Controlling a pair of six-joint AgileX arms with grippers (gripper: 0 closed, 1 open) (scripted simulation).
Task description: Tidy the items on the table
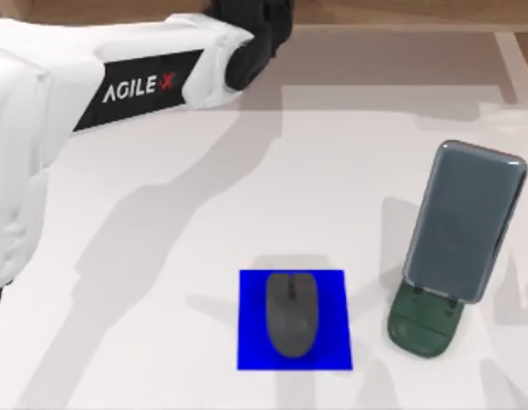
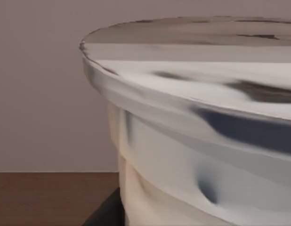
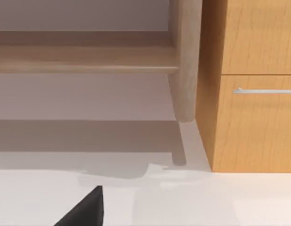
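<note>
White table (image 1: 161,256), dark grey mouse (image 1: 291,314)

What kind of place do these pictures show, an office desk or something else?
Most likely a rendered desk or home-office workspace: a computer mouse lies on a blue square pad, a smartphone leans on a dark green folding stand, and a light wooden shelf with a drawer unit stands behind the white table.

Rendered office desk: white tabletop (image 1: 161,256) w/ mouse (image 1: 291,314), phone (image 1: 465,222) (on stand (image 1: 422,329)), wooden shelf (image 3: 89,59), drawer unit (image 3: 258,84).
</note>
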